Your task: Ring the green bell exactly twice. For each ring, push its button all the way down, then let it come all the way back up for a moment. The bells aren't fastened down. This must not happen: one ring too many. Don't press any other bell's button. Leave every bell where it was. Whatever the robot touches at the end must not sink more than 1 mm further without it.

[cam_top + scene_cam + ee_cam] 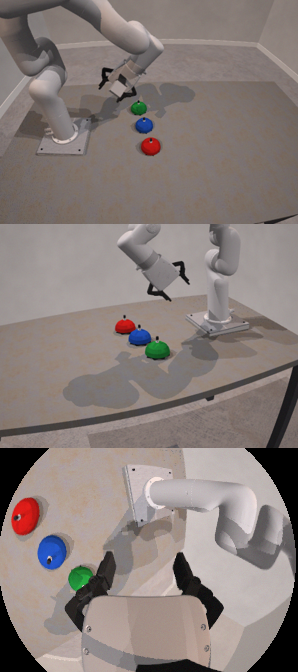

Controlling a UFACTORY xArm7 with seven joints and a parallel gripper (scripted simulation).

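I see green bell (pixel 139 108) on table (pixel 227 156), at near end of row of three, button up, untouched. Blue bell (pixel 143 125) just beside it in middle, red bell (pixel 151 146) farthest from me. Bells close together, not touching as far as I can tell. Claw (pixel 116 86) hangs in air up and left of green bell, well clear of it, tilted, fingers (pixel 103 78) spread wide, nothing between them. Arm's base plate (pixel 85 150) bolted to table left of row.

Green bell (pixel 139 108), blue bell (pixel 143 125), red bell (pixel 150 146) aligned
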